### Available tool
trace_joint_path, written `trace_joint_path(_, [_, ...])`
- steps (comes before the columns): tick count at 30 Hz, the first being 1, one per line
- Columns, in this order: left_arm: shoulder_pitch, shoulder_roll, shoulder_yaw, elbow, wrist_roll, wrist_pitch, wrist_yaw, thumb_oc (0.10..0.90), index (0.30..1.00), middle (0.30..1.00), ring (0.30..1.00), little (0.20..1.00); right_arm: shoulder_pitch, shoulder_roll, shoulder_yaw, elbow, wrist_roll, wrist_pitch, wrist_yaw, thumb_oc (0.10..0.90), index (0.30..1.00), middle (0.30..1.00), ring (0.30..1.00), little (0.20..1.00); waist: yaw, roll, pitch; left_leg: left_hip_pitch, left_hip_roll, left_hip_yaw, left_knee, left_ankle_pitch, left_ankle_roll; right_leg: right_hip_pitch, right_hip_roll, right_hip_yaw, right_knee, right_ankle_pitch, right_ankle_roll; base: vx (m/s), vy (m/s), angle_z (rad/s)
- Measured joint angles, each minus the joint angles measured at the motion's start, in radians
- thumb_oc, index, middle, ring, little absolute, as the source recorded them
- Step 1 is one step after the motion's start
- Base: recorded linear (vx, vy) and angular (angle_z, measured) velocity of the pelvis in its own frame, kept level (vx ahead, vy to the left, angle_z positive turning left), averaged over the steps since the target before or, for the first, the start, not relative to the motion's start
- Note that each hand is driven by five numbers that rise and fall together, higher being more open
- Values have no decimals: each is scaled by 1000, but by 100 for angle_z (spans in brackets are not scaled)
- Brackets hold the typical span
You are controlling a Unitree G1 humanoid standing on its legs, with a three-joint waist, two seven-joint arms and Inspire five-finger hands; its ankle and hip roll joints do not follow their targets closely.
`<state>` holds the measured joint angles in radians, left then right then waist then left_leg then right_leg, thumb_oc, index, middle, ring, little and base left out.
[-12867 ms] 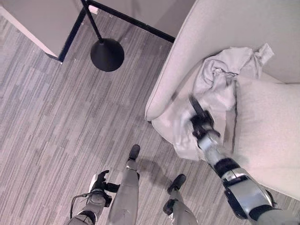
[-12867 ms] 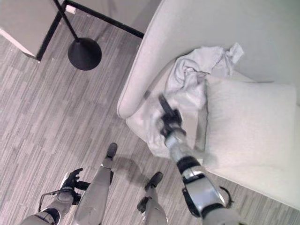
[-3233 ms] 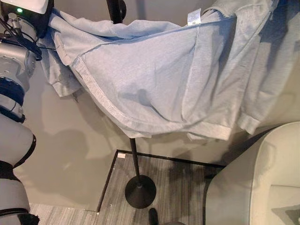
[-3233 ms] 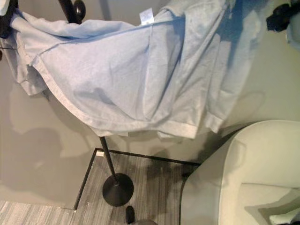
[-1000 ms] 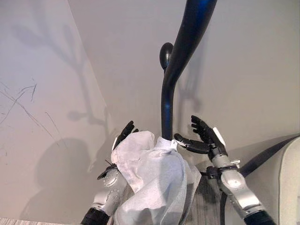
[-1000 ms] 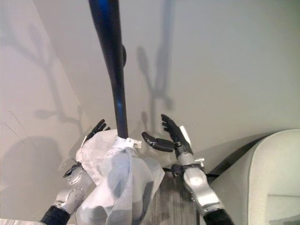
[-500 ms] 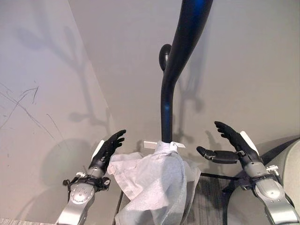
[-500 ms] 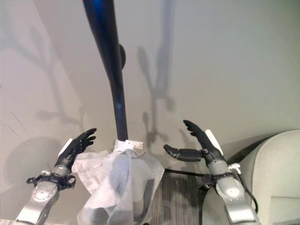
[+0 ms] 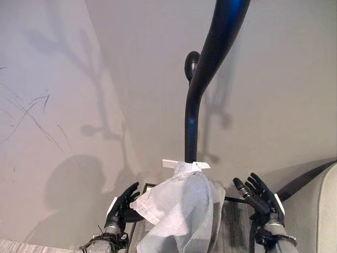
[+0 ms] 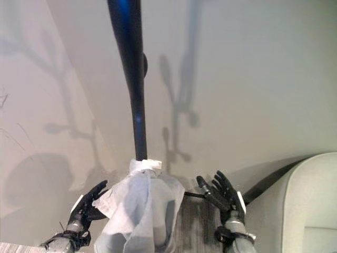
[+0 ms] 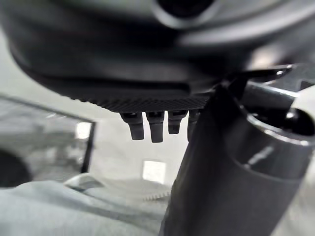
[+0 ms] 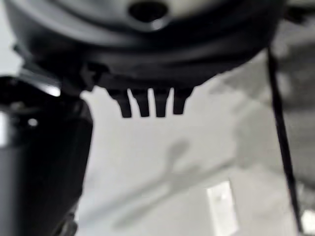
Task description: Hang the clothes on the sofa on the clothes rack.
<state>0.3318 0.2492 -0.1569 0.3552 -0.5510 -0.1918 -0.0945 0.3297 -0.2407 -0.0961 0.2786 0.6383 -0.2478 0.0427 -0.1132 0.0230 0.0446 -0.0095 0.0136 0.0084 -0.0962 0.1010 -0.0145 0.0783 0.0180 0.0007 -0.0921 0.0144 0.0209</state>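
The pale grey garment (image 9: pixel 181 211) hangs from the black clothes rack (image 9: pixel 192 121), its collar bunched against the pole where a white label (image 9: pixel 185 164) sticks out, and its folds fall away below toward the lower edge of the eye views. The cloth reads as light, soft and limp, with no stiffness of its own; by judgement it will slide off a smooth curved pole if it is disturbed, so any correction is best taken by pinching the thicker seamed collar beside the label, not the loose body of the fabric. The left hand (image 9: pixel 122 203) stands low on the robot's left of the garment, palm toward it, fingers straight and spread, holding nothing; whether its fingertips touch the hem cannot be told. The right hand (image 9: pixel 258 194) stands low on the right, apart from the cloth, fingers likewise straight and fanned upward, released. Both forearms rise from the lower edge with the wrists roughly level. The sofa (image 10: pixel 310 200) shows as a pale rounded arm at the right, and a wall (image 9: pixel 284 79) forms the backdrop. The hanging appears done.
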Motion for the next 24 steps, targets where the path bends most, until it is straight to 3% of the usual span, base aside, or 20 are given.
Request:
trace_joint_path(1, [-13,-63,75,75,-122,-1,-63,800,900,900,900,900,-27,27,-21,81,71,-26,31,800,900,900,900,900,-3,-3,-5,4,0,0,0,-3,-4,3,0,1,0,0,1,35,-20,3])
trace_joint_path(4, [-30,-139,118,237,-349,25,-126,800,900,900,900,900,-41,89,-31,255,244,-26,70,800,900,900,900,900,10,-13,-34,-5,-1,-9,-1,-7,-4,6,1,-11,0,-9,-5,30,-13,10])
trace_joint_path(8, [-50,-165,143,459,-483,82,-185,800,900,900,900,900,-80,129,-38,517,425,15,109,800,900,900,900,900,18,-18,-44,1,-1,-17,0,-7,-4,17,2,-23,0,-14,-8,21,-6,10])
trace_joint_path(12, [-69,-162,198,546,-532,90,-182,800,900,900,900,900,-96,153,-50,631,530,65,117,800,900,900,900,900,19,-12,-45,4,1,-19,0,-5,-2,20,4,-24,0,-15,-8,0,0,0])
trace_joint_path(15, [-140,-158,238,737,-548,98,-164,800,900,900,900,900,-170,149,-98,829,596,104,80,800,900,900,900,900,19,-13,-50,7,2,-22,0,-8,-7,24,5,-24,0,-16,-10,41,-16,1])
trace_joint_path(17, [-201,-148,298,935,-546,107,-168,800,900,900,900,900,-246,126,-166,1051,607,120,55,800,900,900,900,900,19,-15,-56,10,5,-22,-1,-13,-2,28,8,-25,0,-18,-12,58,-9,1])
trace_joint_path(20, [-222,-129,323,1050,-514,107,-153,800,900,900,900,900,-286,85,-176,1213,601,142,32,800,900,900,900,900,23,-14,-57,9,7,-23,0,-15,0,28,11,-26,0,-18,-15,43,-6,3])
trace_joint_path(24, [-213,-125,276,1051,-386,108,-108,800,900,900,900,900,-258,51,-143,1239,524,163,-28,800,900,900,900,900,41,-10,-58,1,6,-36,-1,-16,2,26,11,-44,0,-22,-25,30,1,11])
